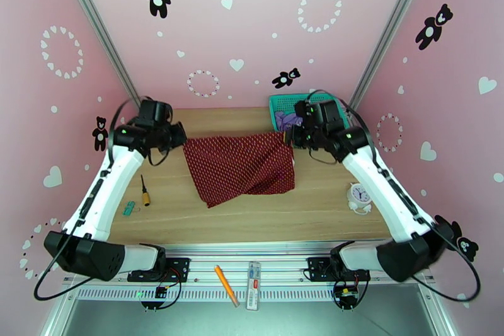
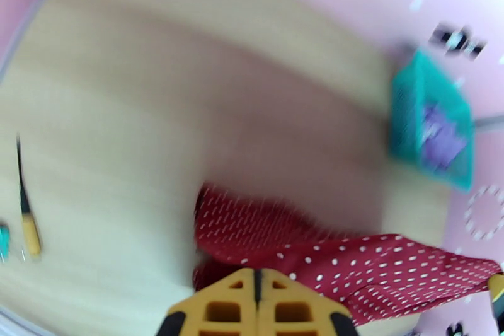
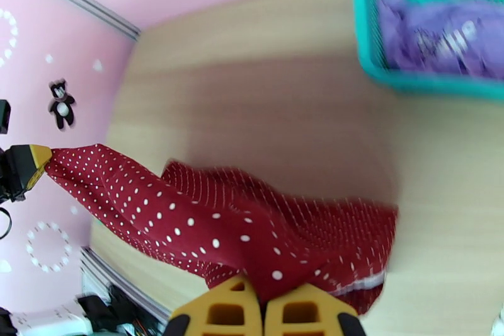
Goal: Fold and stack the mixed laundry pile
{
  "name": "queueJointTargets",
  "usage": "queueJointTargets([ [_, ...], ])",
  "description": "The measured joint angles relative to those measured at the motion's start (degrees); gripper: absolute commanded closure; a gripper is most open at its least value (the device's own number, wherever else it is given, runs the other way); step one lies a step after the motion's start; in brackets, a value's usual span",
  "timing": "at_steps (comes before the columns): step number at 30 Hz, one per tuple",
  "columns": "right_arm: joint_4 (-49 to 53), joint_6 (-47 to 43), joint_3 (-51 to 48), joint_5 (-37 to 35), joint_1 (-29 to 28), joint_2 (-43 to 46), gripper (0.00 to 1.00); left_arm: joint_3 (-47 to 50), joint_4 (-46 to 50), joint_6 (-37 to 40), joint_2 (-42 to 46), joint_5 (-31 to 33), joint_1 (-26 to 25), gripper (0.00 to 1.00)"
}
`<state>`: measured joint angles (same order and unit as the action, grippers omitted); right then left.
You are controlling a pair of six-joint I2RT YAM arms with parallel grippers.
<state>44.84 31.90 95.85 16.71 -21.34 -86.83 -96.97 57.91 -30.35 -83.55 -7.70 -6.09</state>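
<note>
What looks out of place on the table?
Non-laundry clutter: a screwdriver and small teal item at the left of the table, a white alarm clock at its right, an orange pen on the front rail. The dark red cloth, pinched by left gripper and right gripper, looks undamaged.

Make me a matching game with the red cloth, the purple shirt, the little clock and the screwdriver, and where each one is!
Things:
1. red cloth
2. purple shirt
3. clock
4. screwdriver

Places:
A. inside the teal basket
B. gripped by the left tool and the right tool
C. lying on the left side of the table
D. standing on the right side of the table

Pairs: 1-B, 2-A, 3-D, 4-C
</note>
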Motion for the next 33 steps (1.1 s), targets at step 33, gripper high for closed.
queueJointTargets([
  [33,-1.42,2.32,43.63,16.33,-6.86,-26.71,1.00,-33.99,3.41,-1.84,-5.49,-24.46,15.72,1.00],
])
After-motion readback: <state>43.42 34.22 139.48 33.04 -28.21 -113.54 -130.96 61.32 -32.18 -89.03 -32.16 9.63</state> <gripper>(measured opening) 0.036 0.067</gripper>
